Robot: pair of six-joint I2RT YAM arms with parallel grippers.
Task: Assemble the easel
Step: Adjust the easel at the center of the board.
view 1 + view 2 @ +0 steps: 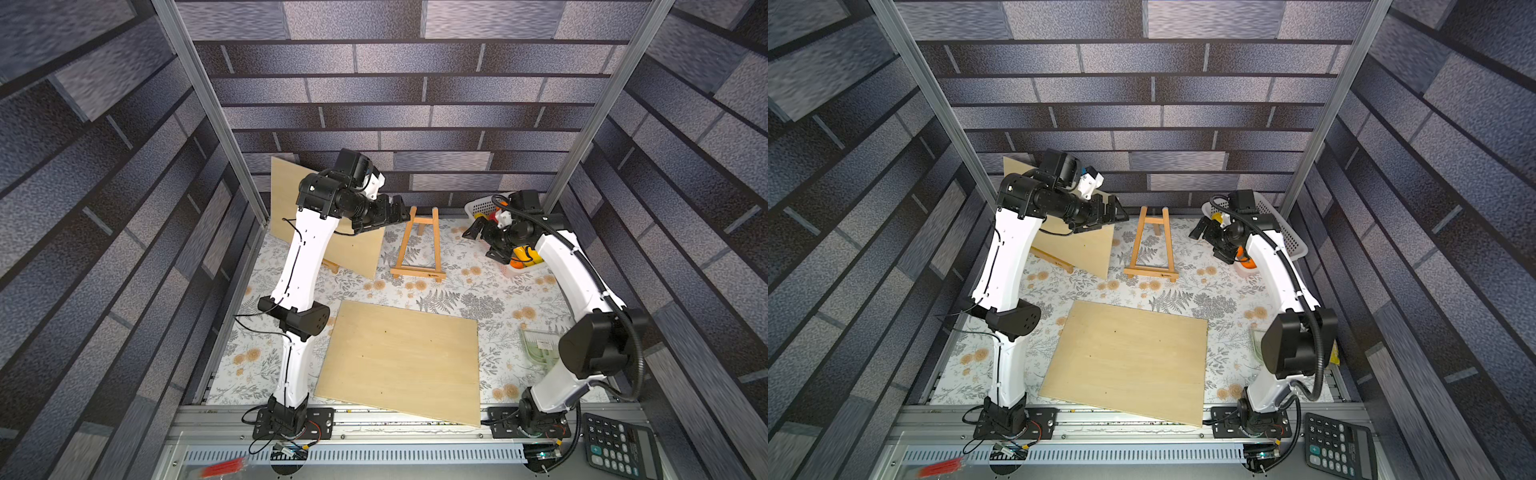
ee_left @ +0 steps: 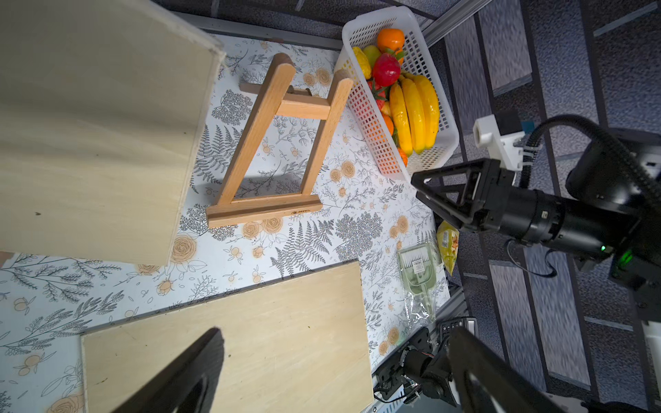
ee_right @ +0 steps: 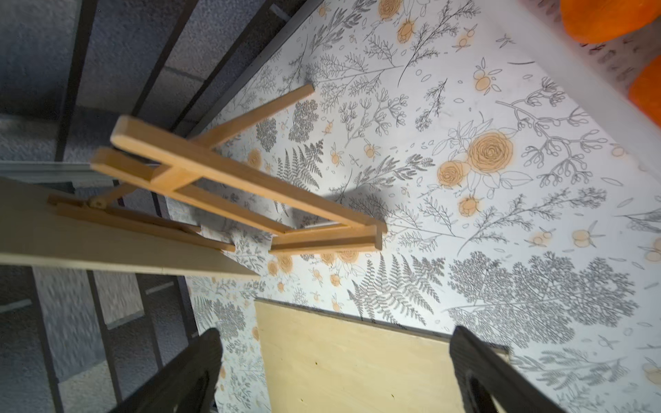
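Observation:
A small wooden easel (image 1: pixel 417 245) (image 1: pixel 1152 245) stands upright on the floral cloth at the back middle, with nothing on its ledge (image 2: pixel 264 211). My left gripper (image 1: pixel 401 212) (image 2: pixel 332 357) hovers open just left of the easel's top. My right gripper (image 1: pixel 471 230) (image 3: pixel 332 357) is open to the easel's right, apart from it. A plywood board (image 1: pixel 403 361) (image 2: pixel 250 339) lies flat at the table's front. Another board (image 1: pixel 357 253) (image 3: pixel 107 250) leans at the back left on a second easel (image 1: pixel 1054 262).
A white basket (image 1: pixel 478 205) (image 2: pixel 443 143) of toy fruit sits at the back right, behind my right arm. A green packaged item (image 1: pixel 538 347) and a yellow packet (image 2: pixel 447 243) lie near the right edge. A calculator (image 1: pixel 615 444) rests off the table front right.

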